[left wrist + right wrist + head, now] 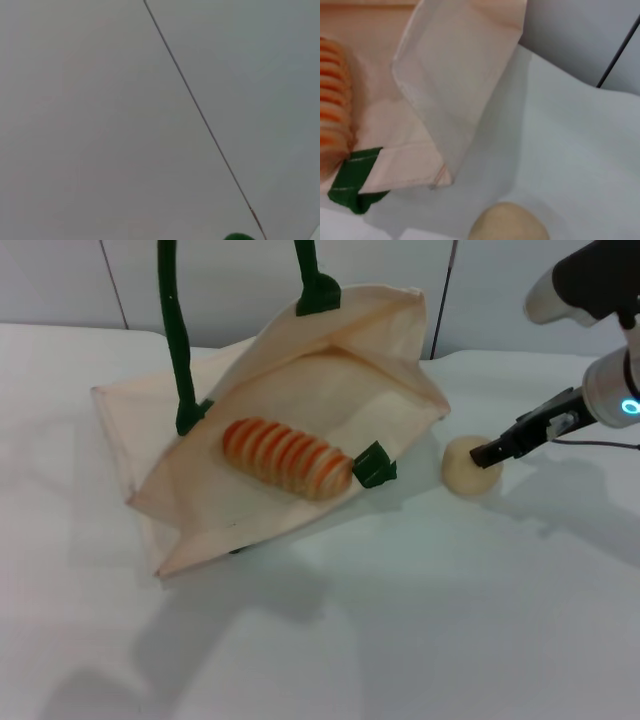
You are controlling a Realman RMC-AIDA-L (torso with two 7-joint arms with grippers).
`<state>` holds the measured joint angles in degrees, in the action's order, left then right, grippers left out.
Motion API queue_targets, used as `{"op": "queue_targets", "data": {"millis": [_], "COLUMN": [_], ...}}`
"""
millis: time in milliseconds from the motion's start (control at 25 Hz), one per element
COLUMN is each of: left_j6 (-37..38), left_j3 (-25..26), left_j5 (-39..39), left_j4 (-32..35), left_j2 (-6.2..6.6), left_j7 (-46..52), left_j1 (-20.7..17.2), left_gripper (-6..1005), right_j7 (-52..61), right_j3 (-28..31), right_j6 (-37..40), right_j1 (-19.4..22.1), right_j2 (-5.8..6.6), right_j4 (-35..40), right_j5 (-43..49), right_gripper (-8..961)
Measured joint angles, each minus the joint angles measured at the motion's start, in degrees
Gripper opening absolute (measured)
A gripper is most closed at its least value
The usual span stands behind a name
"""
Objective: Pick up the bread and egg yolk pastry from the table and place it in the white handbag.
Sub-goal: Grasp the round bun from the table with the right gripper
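The white handbag (pixel 330 390) lies tilted open on the table, and its dark green handles (pixel 172 330) rise out of the top of the head view. The striped bread (pixel 287 458) lies inside the bag's mouth, and it also shows in the right wrist view (pixel 332 105) beside the bag's fabric (pixel 460 65). The egg yolk pastry (pixel 465 472) sits on the table just right of the bag, and the right wrist view shows its top (pixel 507 222). My right gripper (pixel 492 452) reaches in from the right with its tip at the pastry's top. My left gripper is out of view.
A green tab (pixel 375 466) at the bag's rim lies between the bread and the pastry. The white table (pixel 420 620) stretches open in front. A white wall stands behind. The left wrist view shows only wall and a green speck (pixel 235 237).
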<state>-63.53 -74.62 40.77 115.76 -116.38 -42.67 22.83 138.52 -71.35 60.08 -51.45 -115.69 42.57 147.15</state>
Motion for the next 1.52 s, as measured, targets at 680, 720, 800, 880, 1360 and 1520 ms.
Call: {"op": "queue_targets", "data": {"millis": [680,720,800,880,1360,1520], "left_j6": [-0.28,-0.28,-0.28,-0.28,-0.27,-0.28], "left_j3": [0.0,0.0,0.0,0.0,-0.51,-0.58], "left_j5": [-0.08,-0.08,-0.09,-0.09,-0.09,-0.09], "left_j4": [-0.01,-0.01,-0.01,-0.01,-0.01,-0.01], "left_j2": [0.02,0.01,0.01,0.01,0.01,0.01], "left_j7": [0.05,0.05,0.05,0.05,0.04,0.04], "left_j1": [0.21,0.23,0.26,0.3,0.54,0.59], "left_gripper": [140,141,141,142,146,147], "right_j7": [0.38,0.38,0.38,0.35,-0.66,-0.77], "right_j3": [-0.37,-0.42,-0.46,-0.46,-0.53,-0.5], "right_j6": [1.92,1.92,1.77,1.4,-2.1,-2.91], "right_j1": [-0.75,-0.8,-0.93,-0.98,-2.89,-3.1], "right_j2": [-0.49,-0.49,-0.56,-0.67,-0.63,-0.65], "right_j4": [-0.39,-0.49,-0.69,-0.85,-6.68,-7.45], "right_j5": [-0.81,-0.82,-0.82,-0.85,-2.23,-2.23], "right_gripper": [872,871,871,870,864,862]}}
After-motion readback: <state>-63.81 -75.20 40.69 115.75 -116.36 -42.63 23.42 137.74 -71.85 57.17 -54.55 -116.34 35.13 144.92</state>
